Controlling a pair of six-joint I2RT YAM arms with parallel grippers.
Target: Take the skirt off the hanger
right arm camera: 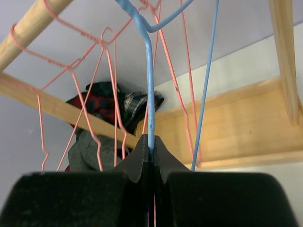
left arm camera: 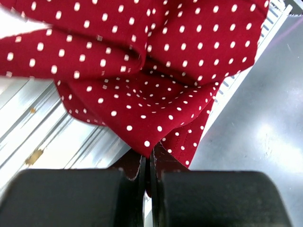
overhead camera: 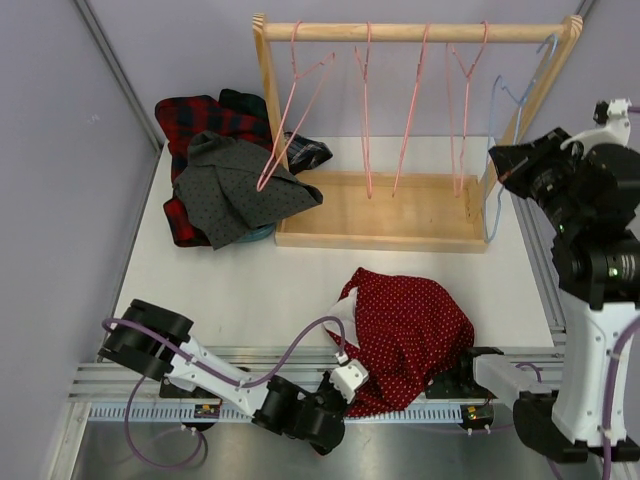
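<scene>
The red white-dotted skirt [overhead camera: 405,325] lies crumpled on the table near its front edge, off any hanger. In the left wrist view the skirt [left arm camera: 142,71] fills the upper half, and my left gripper [left arm camera: 147,161] is shut on a fold of its hem. From above, the left gripper [overhead camera: 348,382] sits at the skirt's lower left corner. The blue wire hanger [overhead camera: 497,150] hangs bare at the rack's right end. My right gripper [overhead camera: 503,165] is shut on it; in the right wrist view the blue hanger [right arm camera: 149,85] runs up from between the tips of the right gripper [right arm camera: 150,144].
A wooden rack [overhead camera: 400,32] stands at the back with several empty pink wire hangers [overhead camera: 365,110] on its rail. A pile of clothes [overhead camera: 235,175], grey dotted and red plaid, lies left of the rack. Metal rails run along the table's front edge [overhead camera: 250,360].
</scene>
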